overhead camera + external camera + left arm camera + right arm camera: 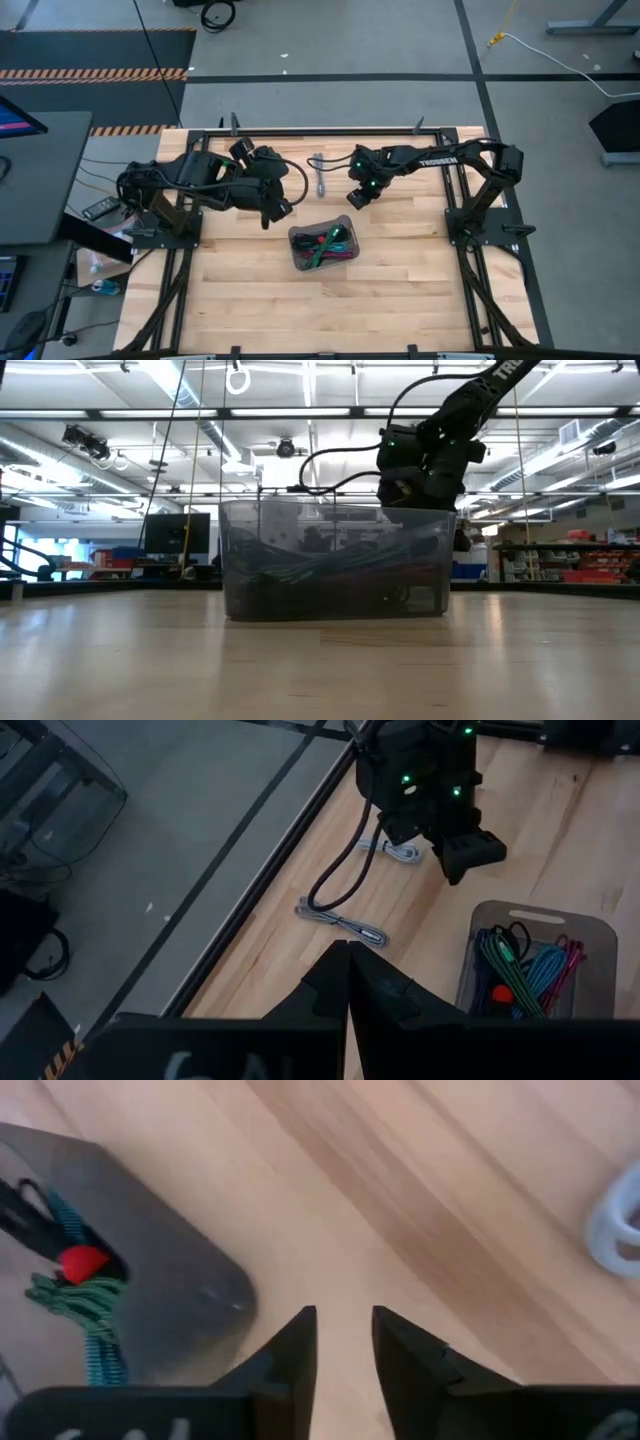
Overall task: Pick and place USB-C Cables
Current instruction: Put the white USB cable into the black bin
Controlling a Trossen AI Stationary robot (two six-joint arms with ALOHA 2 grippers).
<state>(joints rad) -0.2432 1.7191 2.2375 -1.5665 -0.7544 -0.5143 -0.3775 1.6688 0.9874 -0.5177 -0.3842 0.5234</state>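
Note:
A grey translucent tray (pixel 300 262) stands mid-table and holds several bundled cables (pixel 330 245): green, teal, magenta and a black one with a red tie (pixel 82 1262). A silver cable (pixel 318 172) lies flat on the wood near the far edge; the left wrist view shows one silver cable (pixel 340 923) and a second silver piece (pixel 398 850) behind it. My right gripper (pixel 358 200) hovers open and empty between the tray's far rim and the silver cable (pixel 615 1220). My left gripper (pixel 268 215) is shut and empty, left of the tray.
Bare wood lies around the tray on its near, left and right sides. A dark frame rail (pixel 330 131) runs along the table's far edge. In the low view the tray (pixel 335 565) stands under my right arm (pixel 420 460). Grey floor lies beyond the edge.

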